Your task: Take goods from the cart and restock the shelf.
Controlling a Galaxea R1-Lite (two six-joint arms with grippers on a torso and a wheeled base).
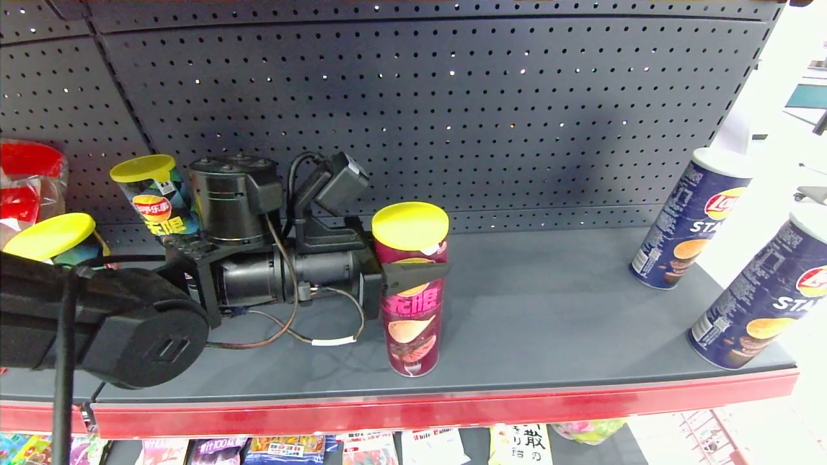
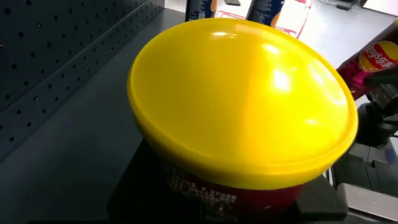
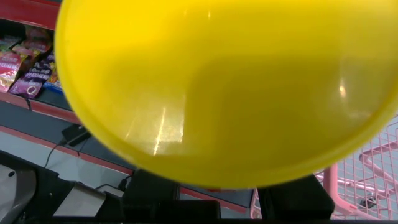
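The left pincer (image 1: 408, 276) is closed around a maroon can (image 1: 413, 323) with a yellow lid. One black finger lies across the front of the can, a little under the lid, and the can stands upright. Its base is down at the grey board of the shelf (image 1: 549, 303), close to the red front edge. I cannot tell if it presses on the board or is just above it.

Seen from the maroon can, two blue cans stand at about 3 o'clock, at the far end of the same board. The farther blue can (image 1: 691, 219) is nearer the pegboard (image 1: 452, 97), and the nearer blue can (image 1: 756, 290) is near the front edge. They are near each other and well apart from the maroon can.

At about 10 o'clock, behind the arm, stands a dark can (image 1: 155, 200) with a yellow lid. Another yellow lid (image 1: 48, 236) shows at 9 o'clock, half hidden by the arm. Red packets (image 1: 26, 174) are at the end of the board on that side.

The right pincer (image 3: 221, 199) has its two dark fingers at either side of a second can (image 3: 230, 87), just under its wide yellow lid, so it grips it. The pink wire cart (image 3: 367, 180) is beside it.
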